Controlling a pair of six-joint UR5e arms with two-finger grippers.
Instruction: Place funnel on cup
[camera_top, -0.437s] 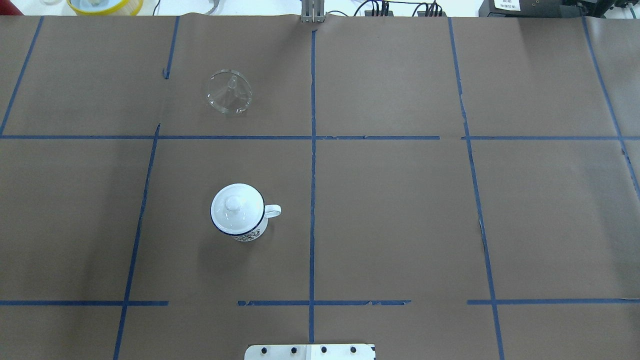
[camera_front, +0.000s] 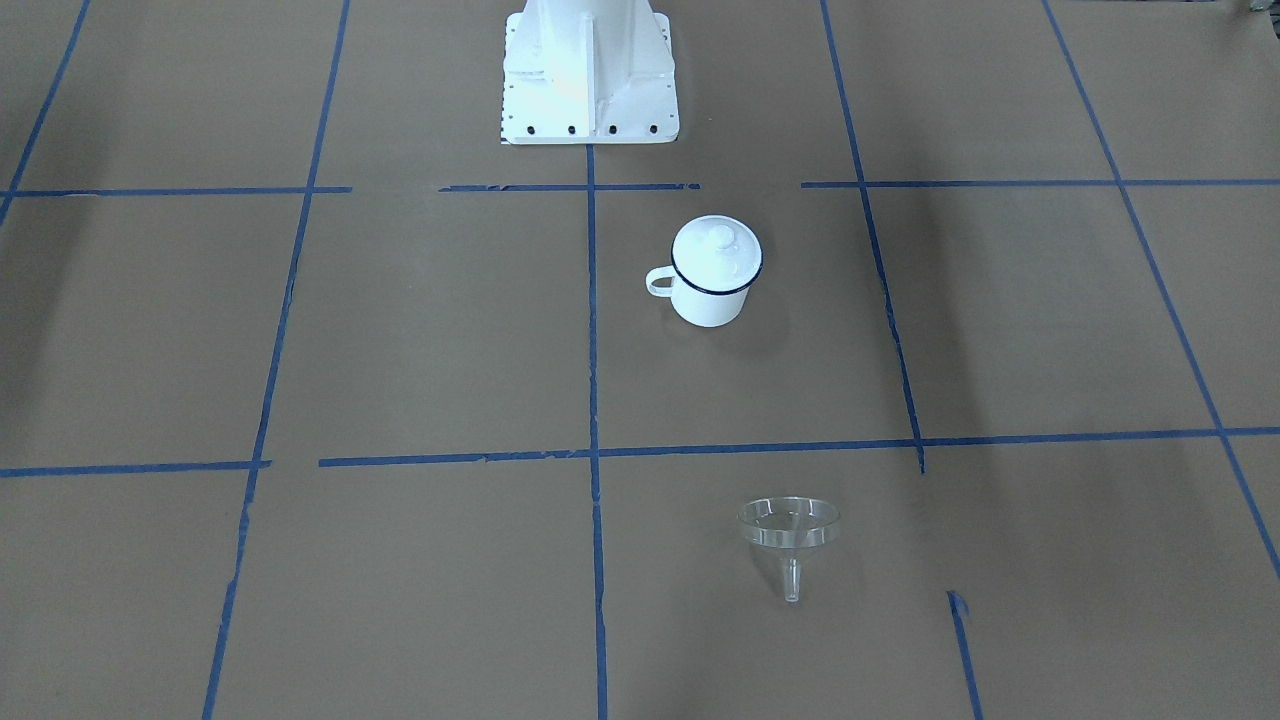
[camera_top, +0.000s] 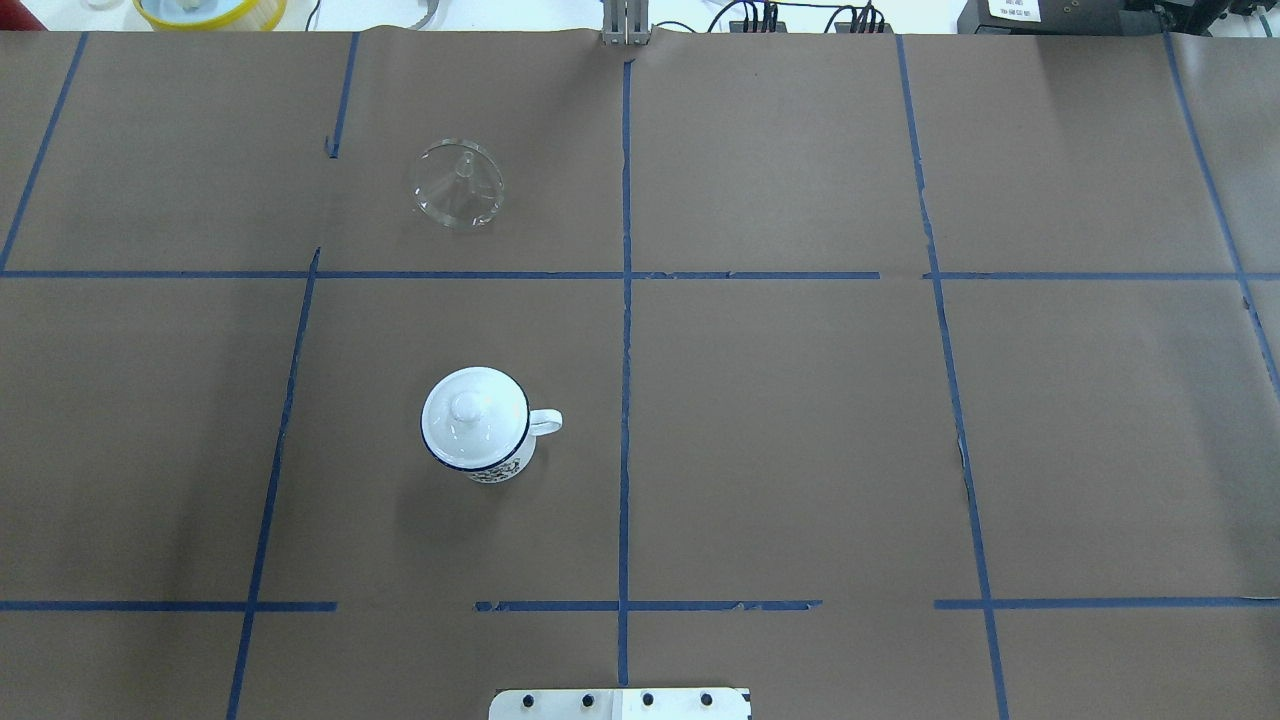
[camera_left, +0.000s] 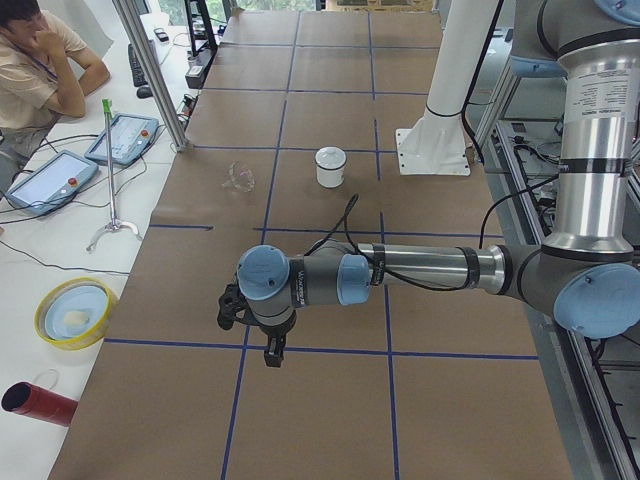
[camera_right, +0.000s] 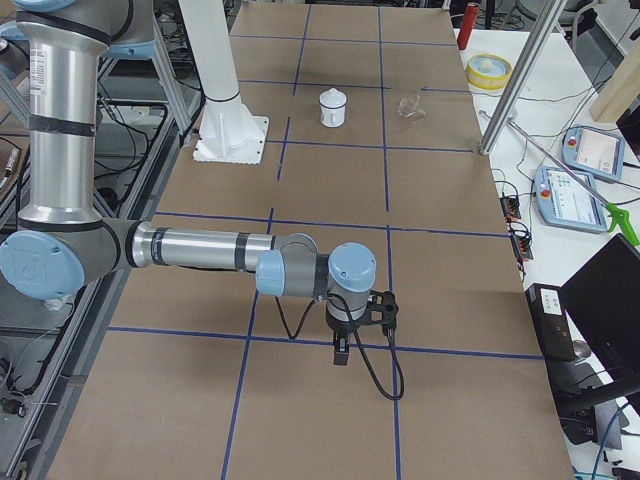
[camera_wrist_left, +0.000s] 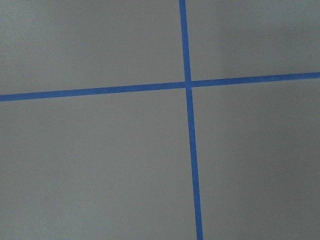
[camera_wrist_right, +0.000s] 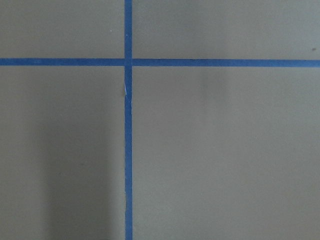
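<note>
I count one funnel (camera_top: 458, 185), one cup (camera_top: 498, 462), one lid (camera_top: 472, 415) and two grippers. The funnel lies tipped on its side, well apart from the cup. Its long axis runs straight away from the cup, mouth facing it and spout pointing off. The lid sits on the cup and hides what's inside. The left gripper (camera_left: 270, 352) and right gripper (camera_right: 341, 353) hang far from the cup, and their fingers are released.
</note>
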